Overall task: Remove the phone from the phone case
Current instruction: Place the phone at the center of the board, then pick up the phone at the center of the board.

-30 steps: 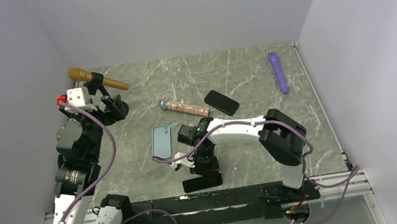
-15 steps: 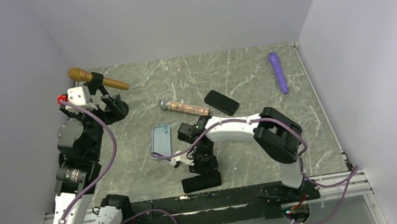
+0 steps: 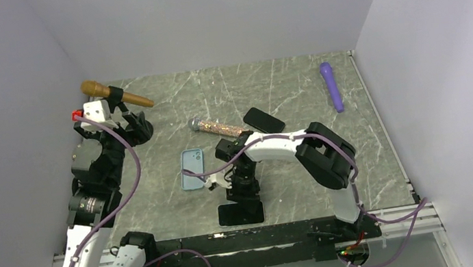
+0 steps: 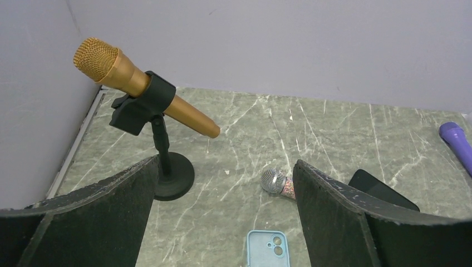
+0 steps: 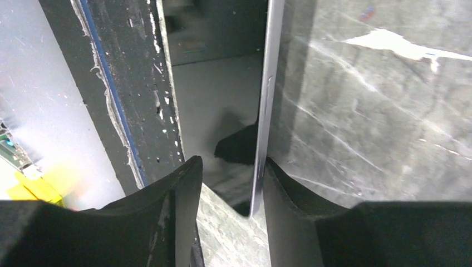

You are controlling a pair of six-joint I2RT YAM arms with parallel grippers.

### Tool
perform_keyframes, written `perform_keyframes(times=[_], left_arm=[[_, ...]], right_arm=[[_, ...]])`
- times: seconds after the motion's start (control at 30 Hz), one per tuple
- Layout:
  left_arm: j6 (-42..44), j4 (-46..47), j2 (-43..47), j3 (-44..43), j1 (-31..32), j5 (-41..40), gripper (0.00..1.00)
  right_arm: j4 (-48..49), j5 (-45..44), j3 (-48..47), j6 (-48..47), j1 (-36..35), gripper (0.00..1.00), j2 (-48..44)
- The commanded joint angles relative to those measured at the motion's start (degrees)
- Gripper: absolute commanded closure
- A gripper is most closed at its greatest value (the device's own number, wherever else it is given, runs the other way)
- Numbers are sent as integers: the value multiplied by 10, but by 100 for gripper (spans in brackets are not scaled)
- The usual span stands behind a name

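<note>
The empty light-blue phone case (image 3: 191,169) lies open side up, left of the table's middle; the left wrist view catches its camera end (image 4: 267,247). A black phone (image 3: 241,213) lies near the front edge, below my right gripper (image 3: 242,189). In the right wrist view my right gripper (image 5: 231,167) stands open. The phone's dark face (image 5: 222,100) shows between the fingers, its thin silver edge close against the right finger and clear of the left one. My left gripper (image 4: 222,167) is open and empty, held high at the back left (image 3: 125,124).
A gold microphone (image 3: 115,94) on a black stand (image 4: 167,172) is at the back left. A glitter microphone (image 3: 221,128) and a second black phone (image 3: 264,119) lie mid-table. A purple microphone (image 3: 332,86) lies at the back right. Walls close three sides.
My right gripper has gone from shut on the black phone to open, and the arm has drawn back a little. The phone now rests flat by the front edge. The left arm barely shifted.
</note>
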State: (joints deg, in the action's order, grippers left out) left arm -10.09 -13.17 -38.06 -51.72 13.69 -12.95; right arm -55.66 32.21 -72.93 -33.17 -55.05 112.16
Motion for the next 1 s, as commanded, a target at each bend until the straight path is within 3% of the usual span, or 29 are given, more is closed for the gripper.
perform_keyframes(times=[0.0, 0.07, 0.1, 0.13, 0.17, 0.23, 0.33, 0.43, 0.47, 0.57, 0.63, 0.8, 0.97], left_arm=[[12, 13, -2, -3, 2, -5, 7], [13, 11, -4, -2, 2, -4, 7], [12, 11, -4, -2, 2, -4, 7], [12, 11, -4, -2, 1, -3, 7], [12, 11, -4, -2, 2, -5, 7], [13, 9, -3, -3, 3, -8, 7], [13, 9, -2, -2, 3, -12, 7], [11, 8, -1, -1, 4, -14, 7], [10, 9, 1, -1, 4, -13, 7], [11, 11, 1, 1, 4, -10, 7], [10, 12, 4, 4, 4, -12, 7], [8, 18, 5, 8, 4, -2, 6], [12, 20, 6, 11, 4, 1, 3]], right_arm=[[69, -43, -10, -38, 12, 48, 12], [68, -44, -15, -32, 17, 41, 7], [71, -47, -15, -27, 21, 26, 0], [76, -54, -15, -18, 26, 5, -13], [82, -62, -14, -9, 37, 1, -28], [112, -81, -8, 18, 65, 0, -77], [248, -148, 44, 116, 131, 0, -176], [369, -365, 83, 300, 198, 0, -232], [352, -392, 55, 355, 230, 0, -225], [271, -350, -13, 432, 318, 0, -166], [266, -345, -25, 414, 346, 0, -136], [221, -294, -96, 256, 359, 0, -30], [281, -200, -76, 171, 354, 0, -10]])
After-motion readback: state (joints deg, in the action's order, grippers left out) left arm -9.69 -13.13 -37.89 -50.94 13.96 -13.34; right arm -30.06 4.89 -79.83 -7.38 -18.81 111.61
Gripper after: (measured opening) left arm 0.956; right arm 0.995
